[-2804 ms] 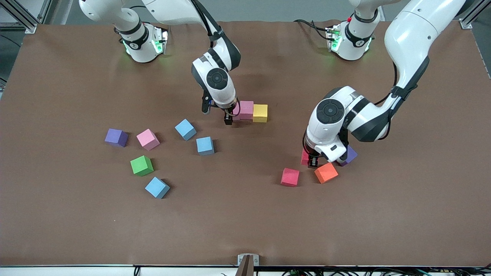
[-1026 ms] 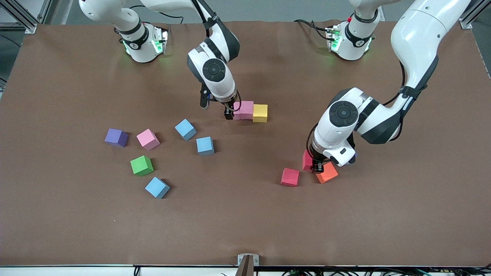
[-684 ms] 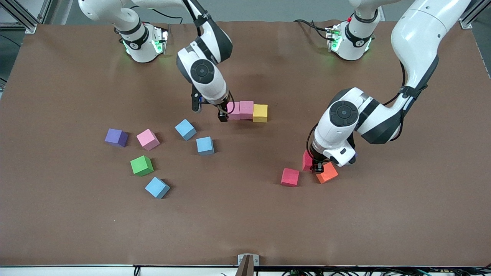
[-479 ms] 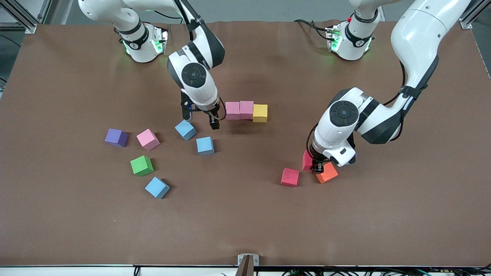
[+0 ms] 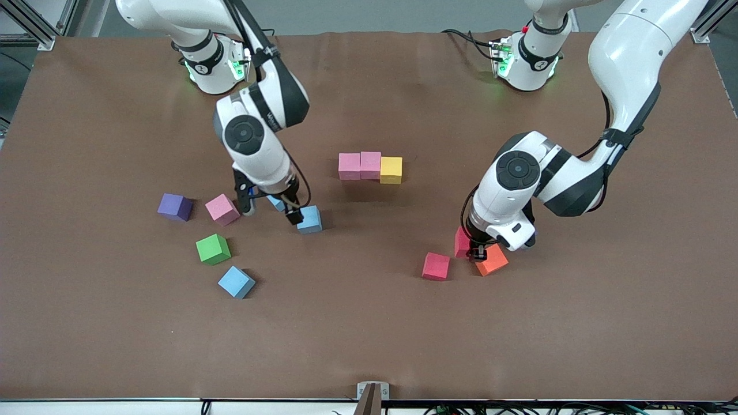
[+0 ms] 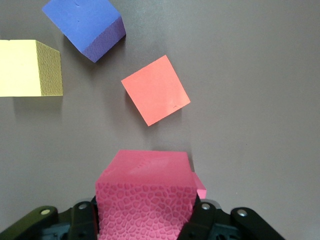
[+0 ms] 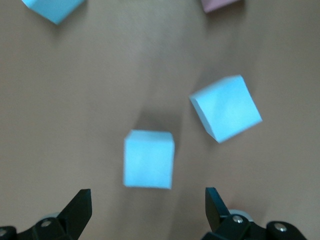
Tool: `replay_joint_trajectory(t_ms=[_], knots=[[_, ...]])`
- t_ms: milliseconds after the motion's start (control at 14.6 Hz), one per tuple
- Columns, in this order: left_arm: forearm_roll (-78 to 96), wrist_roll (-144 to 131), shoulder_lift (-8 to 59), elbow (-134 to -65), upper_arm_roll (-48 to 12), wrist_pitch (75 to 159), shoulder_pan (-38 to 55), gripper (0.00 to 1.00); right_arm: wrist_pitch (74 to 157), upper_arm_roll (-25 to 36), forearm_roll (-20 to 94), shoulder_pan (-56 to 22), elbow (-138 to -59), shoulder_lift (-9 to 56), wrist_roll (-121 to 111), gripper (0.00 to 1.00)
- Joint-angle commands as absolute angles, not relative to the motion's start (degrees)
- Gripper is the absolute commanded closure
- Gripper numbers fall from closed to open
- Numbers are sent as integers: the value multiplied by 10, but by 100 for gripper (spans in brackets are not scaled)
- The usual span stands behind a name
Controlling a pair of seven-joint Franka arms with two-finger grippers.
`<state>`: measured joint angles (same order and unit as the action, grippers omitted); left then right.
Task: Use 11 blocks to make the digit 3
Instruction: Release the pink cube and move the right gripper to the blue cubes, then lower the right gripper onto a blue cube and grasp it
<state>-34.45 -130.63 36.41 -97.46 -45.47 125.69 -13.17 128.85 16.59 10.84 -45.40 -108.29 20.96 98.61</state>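
Row so far: two pink blocks (image 5: pixel 360 166) and a yellow block (image 5: pixel 391 170) sit touching in a line in the middle of the desk (image 5: pixel 369 334); this is one short bar of the digit 3
Loose blocks: purple block (image 5: pixel 174 206), another pink block (image 5: pixel 222 209), green block (image 5: pixel 213 249) and three light blue blocks lie toward the right arm's end; a second red block (image 5: pixel 436 266) and an orange block (image 5: pixel 490 260) lie toward the left arm's end
Right claw (image 5: pixel 271 210): spread wide and holding nothing, over two of the light blue blocks
Left claw (image 5: pixel 474 249): pinching a red block (image 6: pixel 145 192) between its fingers, well above the orange block
How to do the right arm's step well: it looks ready to pick a light blue block (image 7: pixel 148 159); it should sit square over that one, come straight down with a finger on each flat side, and keep off the tilted light blue block (image 7: pixel 226 108) just beside it
How to do the left arm's step well: keep the red block held up high so it does not bump the orange block
What changed: the right claw was at the end of the pink and yellow row; now it has left the row and moved over the light blue blocks
What stayed the same: the left claw has kept its hold on the red block in the same spot, and the row has not moved
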Motion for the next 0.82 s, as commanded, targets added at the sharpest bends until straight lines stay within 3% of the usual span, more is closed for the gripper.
replay_joint_trajectory(t_ms=[0,342,752], knots=[[-326,-1296,351,-978,-457,1252,-135,55,1284,160,101,-435,-1047,257,979,0],[-312,-1300,348,-978,-457,1250,-136,56,1290,160,104,-420,-1013,319,972,0],[-312,-1298,348,-978,-457,1250,-138,53,1312,156,138,-429,-1011,338,983,0]])
